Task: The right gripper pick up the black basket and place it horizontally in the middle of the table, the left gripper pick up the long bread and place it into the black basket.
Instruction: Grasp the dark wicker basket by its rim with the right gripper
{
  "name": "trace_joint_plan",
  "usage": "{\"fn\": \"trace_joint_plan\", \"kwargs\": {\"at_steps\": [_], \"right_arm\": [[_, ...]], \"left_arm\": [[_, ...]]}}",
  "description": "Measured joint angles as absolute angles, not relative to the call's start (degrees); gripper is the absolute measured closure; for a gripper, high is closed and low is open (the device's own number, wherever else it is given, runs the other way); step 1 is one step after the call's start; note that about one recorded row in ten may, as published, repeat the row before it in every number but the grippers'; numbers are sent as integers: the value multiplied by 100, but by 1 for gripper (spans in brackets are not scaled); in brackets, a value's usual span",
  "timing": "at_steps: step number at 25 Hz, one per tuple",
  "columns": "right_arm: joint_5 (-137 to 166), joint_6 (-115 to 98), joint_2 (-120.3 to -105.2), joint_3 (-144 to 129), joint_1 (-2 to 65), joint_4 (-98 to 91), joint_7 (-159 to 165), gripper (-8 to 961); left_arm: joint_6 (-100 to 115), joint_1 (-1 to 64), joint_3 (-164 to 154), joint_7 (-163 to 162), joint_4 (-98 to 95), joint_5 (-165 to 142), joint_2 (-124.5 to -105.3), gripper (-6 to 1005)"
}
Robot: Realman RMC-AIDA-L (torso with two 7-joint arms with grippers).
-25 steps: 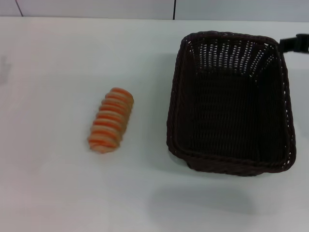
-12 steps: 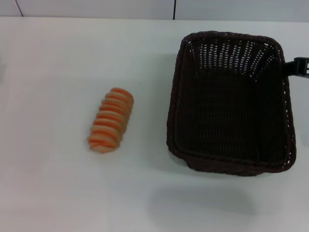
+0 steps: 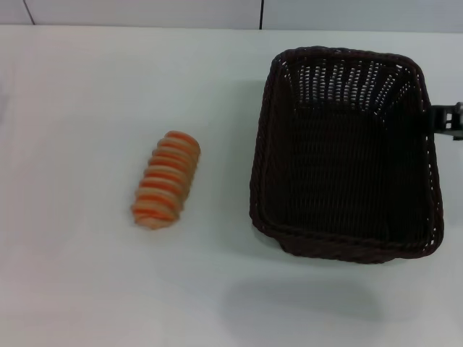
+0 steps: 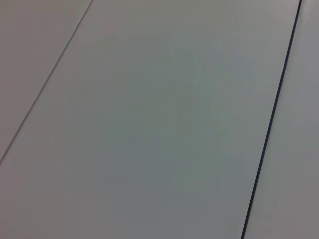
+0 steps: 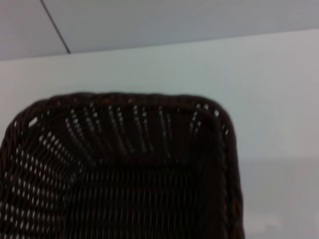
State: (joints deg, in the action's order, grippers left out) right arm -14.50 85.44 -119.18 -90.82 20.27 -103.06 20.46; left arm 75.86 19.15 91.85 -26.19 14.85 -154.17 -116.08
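Observation:
The black basket [image 3: 340, 166] stands empty on the white table [image 3: 87, 289], on the right side, with its long side running away from me. It fills the lower part of the right wrist view [image 5: 124, 164]. The long bread [image 3: 166, 179], striped orange and cream, lies on the table to the basket's left, well apart from it. A black part of my right gripper [image 3: 448, 118] shows at the right edge of the head view, just outside the basket's right rim near its far end. My left gripper is out of view.
The left wrist view shows only a plain pale surface crossed by a dark seam [image 4: 271, 129]. A wall with a dark vertical seam [image 3: 261, 13] runs along the table's far edge.
The black part of my right gripper has moved nearer along the basket's right rim, from by the far right corner. The basket and the bread have not moved.

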Motion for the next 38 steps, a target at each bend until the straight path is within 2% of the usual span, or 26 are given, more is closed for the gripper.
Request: {"fn": "trace_joint_plan", "kwargs": {"at_steps": [37,38], "right_arm": [[-1707,7952,-11919,-9334,2065,-9417,2108,335],[-1707,7953,-11917,-9339,2070,-9417,2109,381]], "left_arm": [[7590,1977,9315,-2635,1425,-15416,-11619,142],[7593,1974,9316,-2636,1433,-15416,-11619,141]]}}
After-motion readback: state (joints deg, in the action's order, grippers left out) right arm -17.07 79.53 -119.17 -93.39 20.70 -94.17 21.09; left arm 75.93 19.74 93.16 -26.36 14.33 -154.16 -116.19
